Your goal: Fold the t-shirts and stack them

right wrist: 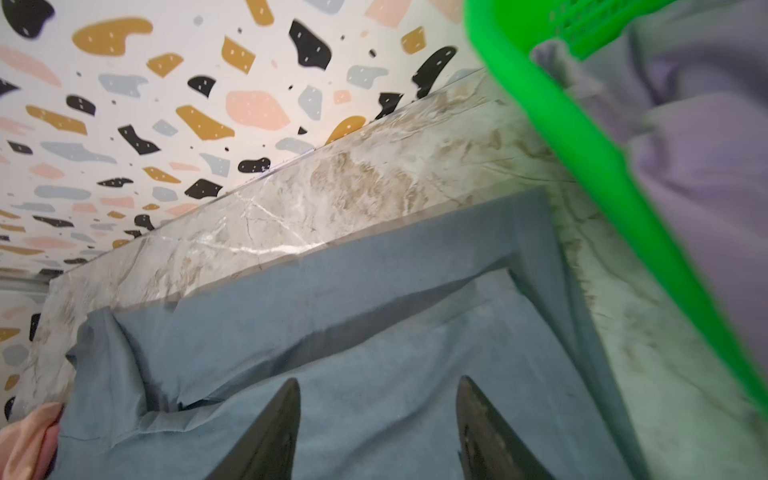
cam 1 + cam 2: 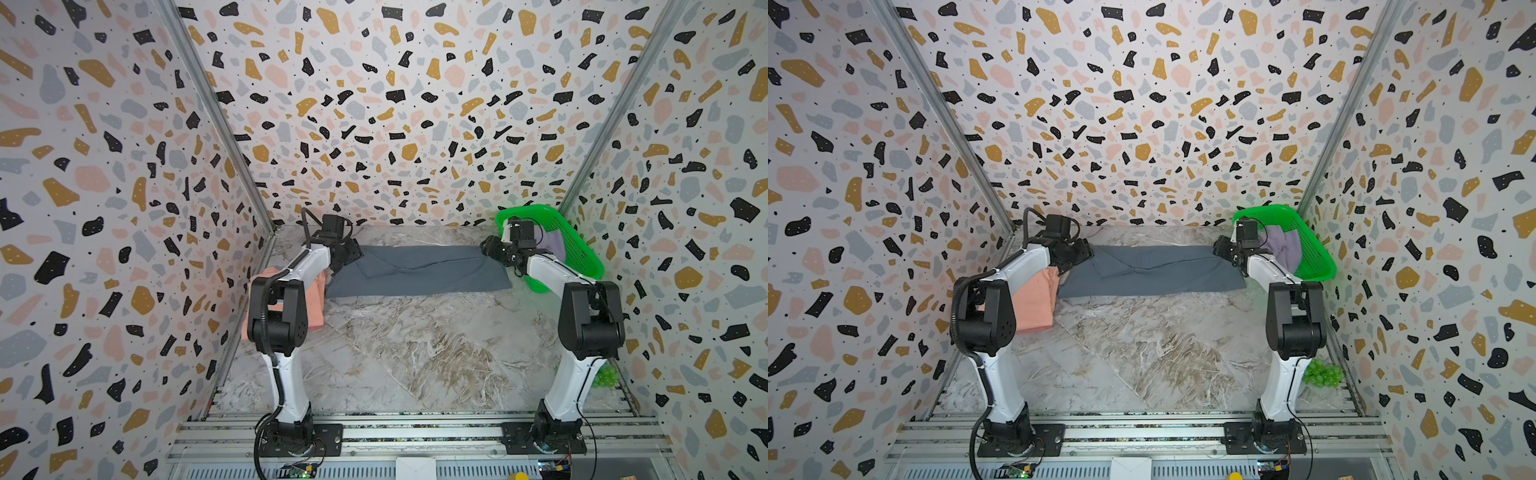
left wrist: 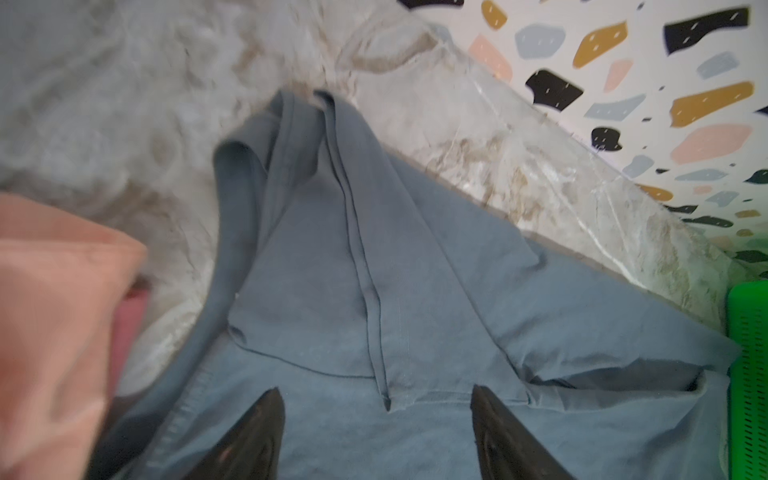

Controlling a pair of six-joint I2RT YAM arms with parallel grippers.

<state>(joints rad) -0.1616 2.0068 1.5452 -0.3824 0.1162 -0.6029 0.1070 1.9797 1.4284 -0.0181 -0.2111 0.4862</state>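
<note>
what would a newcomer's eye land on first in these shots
The loud speckled walls dominate all round. On the marble table, a slate-grey t-shirt lies stretched across the far side between the left gripper and right gripper, both open. A bright green basket with a lilac shirt leans in the far right corner; a salmon-pink shirt lies left.

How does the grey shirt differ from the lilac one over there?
The grey shirt lies spread flat on the table in a long folded strip; the lilac shirt sits crumpled in the green basket. The grey shirt is dark slate, the lilac shirt pale. Both are plain soft cloth.
</note>
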